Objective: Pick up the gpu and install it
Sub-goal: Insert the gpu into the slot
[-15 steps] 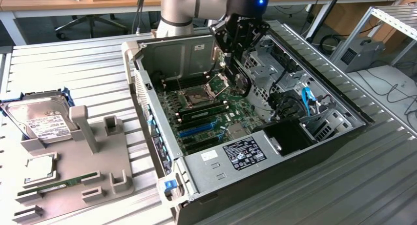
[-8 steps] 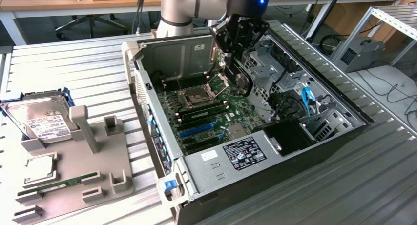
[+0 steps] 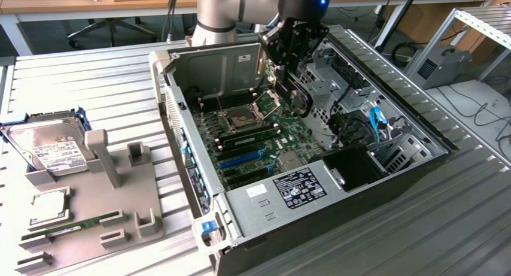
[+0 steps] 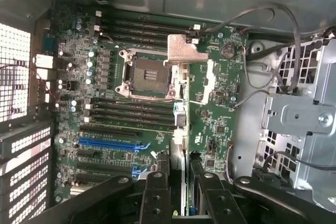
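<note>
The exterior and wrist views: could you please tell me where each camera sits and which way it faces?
Exterior view: off the arm, above the open grey metal computer case, looking obliquely down into it; the silvery arm and black gripper show.
Wrist view: on the wrist, facing along the gripper onto the green motherboard; the gripper's fingers show.
Shared: the motherboard, and the thin dark gpu card with silvery bracket clamped in the gripper.
</note>
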Available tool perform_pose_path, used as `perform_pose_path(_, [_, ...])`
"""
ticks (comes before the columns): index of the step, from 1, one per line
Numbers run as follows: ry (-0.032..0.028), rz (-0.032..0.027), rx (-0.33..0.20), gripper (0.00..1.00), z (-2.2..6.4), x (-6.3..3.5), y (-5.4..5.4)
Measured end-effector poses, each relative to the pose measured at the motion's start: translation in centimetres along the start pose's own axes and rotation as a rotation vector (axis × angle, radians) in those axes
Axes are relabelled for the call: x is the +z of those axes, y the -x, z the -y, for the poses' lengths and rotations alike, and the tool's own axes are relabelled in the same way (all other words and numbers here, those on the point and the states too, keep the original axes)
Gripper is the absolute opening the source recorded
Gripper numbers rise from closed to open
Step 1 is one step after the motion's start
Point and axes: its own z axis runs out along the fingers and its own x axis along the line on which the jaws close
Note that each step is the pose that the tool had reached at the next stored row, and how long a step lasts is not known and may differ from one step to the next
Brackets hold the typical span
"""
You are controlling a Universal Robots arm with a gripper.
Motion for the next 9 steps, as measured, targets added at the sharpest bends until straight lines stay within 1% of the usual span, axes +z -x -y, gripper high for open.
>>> perform_pose_path(9, [0.001, 0.0012, -0.031, 0.26, 0.02, 0.01, 0.15])
